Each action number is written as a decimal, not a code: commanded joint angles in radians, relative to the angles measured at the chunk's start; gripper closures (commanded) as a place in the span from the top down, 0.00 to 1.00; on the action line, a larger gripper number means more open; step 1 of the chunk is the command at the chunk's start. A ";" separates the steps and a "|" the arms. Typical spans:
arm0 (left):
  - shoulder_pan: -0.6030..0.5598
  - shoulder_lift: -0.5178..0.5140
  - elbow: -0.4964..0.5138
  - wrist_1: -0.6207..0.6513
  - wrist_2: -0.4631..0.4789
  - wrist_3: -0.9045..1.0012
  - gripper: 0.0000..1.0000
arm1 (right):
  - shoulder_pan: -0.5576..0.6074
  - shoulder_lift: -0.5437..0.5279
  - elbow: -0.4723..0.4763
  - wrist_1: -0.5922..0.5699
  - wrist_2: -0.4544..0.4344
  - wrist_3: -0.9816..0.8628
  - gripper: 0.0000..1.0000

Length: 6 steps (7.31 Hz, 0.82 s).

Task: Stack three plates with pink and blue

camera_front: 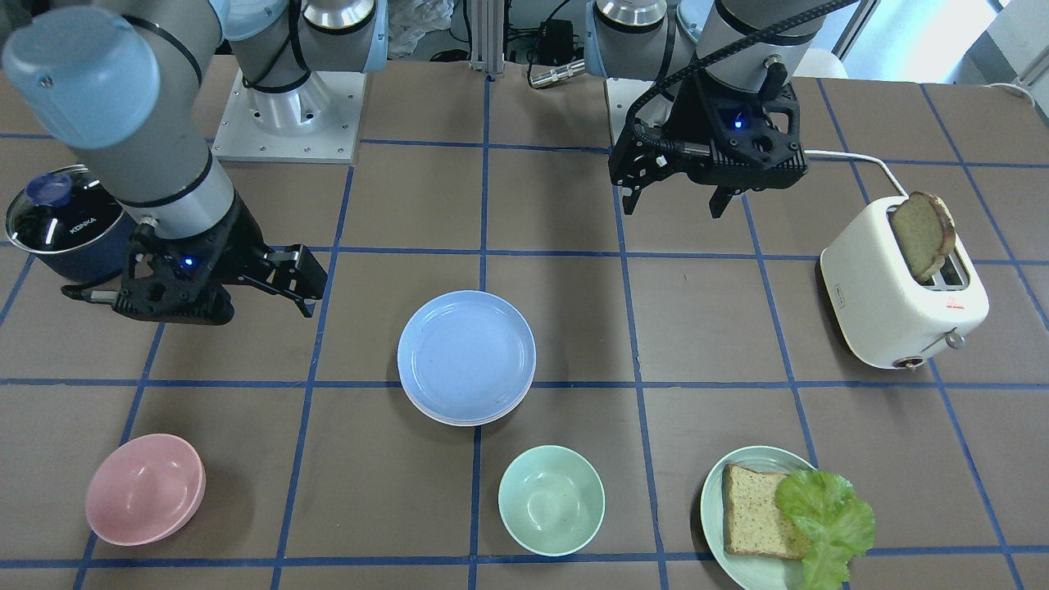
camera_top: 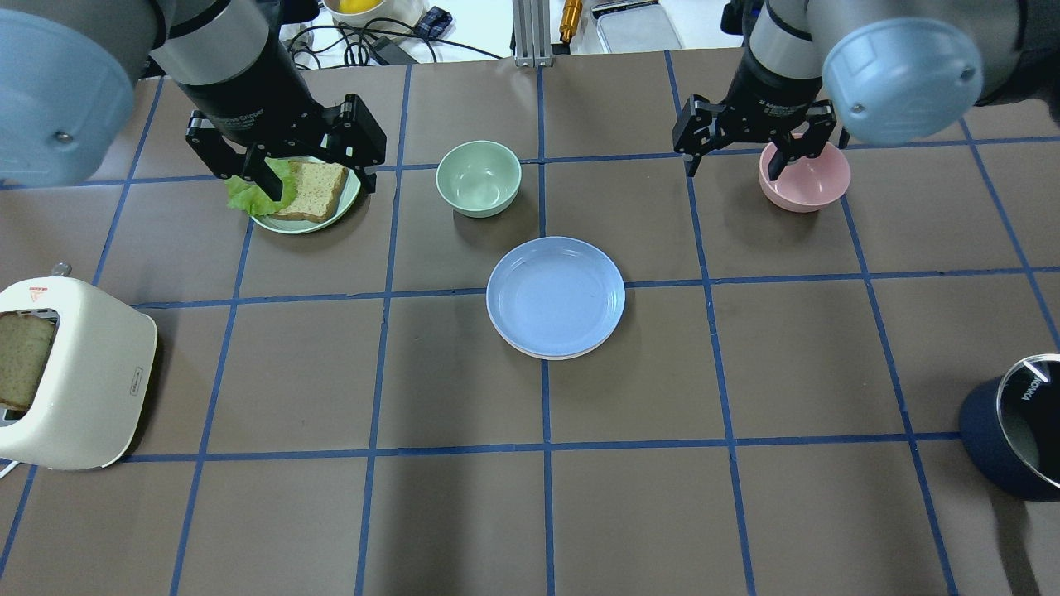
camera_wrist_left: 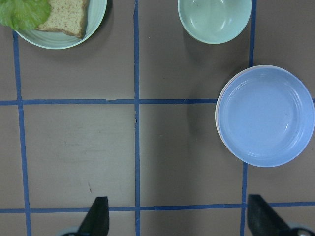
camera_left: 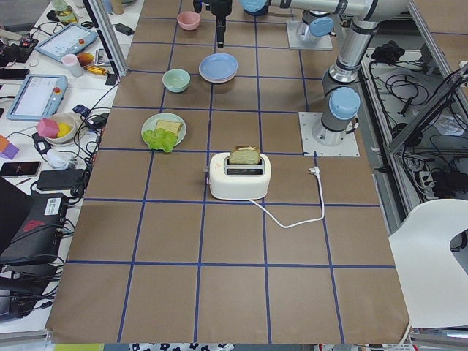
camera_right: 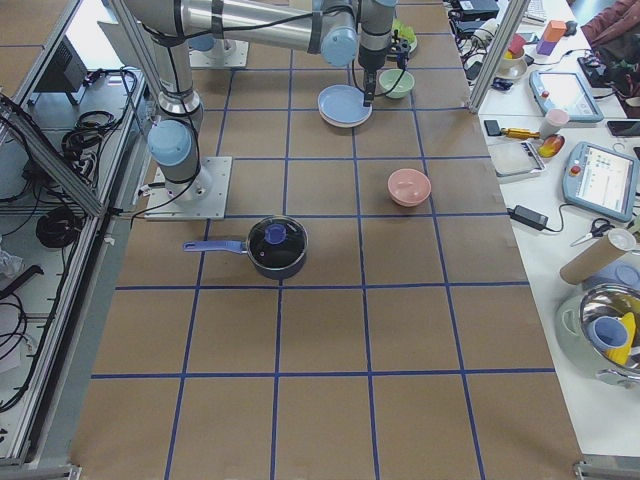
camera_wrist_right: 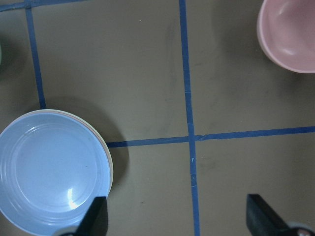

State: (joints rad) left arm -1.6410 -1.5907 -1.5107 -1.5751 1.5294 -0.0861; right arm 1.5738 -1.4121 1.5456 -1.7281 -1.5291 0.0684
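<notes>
The three plates sit stacked in the middle of the table. The light blue plate (camera_front: 465,356) (camera_top: 555,296) is on top. A pale pink rim (camera_front: 469,423) and a cream rim (camera_wrist_right: 109,162) show under it. My left gripper (camera_top: 319,189) (camera_front: 674,209) hangs open and empty above the table, to the stack's left in the overhead view. Its fingertips (camera_wrist_left: 98,216) stand wide apart. My right gripper (camera_top: 732,170) (camera_front: 307,287) is open and empty too, beside the pink bowl and apart from the stack (camera_wrist_right: 51,172).
A mint bowl (camera_top: 479,178) stands just beyond the stack and a pink bowl (camera_top: 805,175) beyond my right gripper. A mint plate (camera_top: 306,225) with bread and lettuce lies beyond my left gripper. A white toaster (camera_top: 74,372) is at my left and a dark lidded pot (camera_top: 1019,439) at my right.
</notes>
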 commanded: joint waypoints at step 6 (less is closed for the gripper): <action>0.001 0.000 0.001 0.000 0.000 -0.001 1.00 | -0.024 -0.168 -0.010 0.220 -0.022 -0.073 1.00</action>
State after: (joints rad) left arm -1.6400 -1.5908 -1.5102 -1.5754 1.5294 -0.0874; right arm 1.5479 -1.5621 1.5370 -1.5469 -1.5528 -0.0043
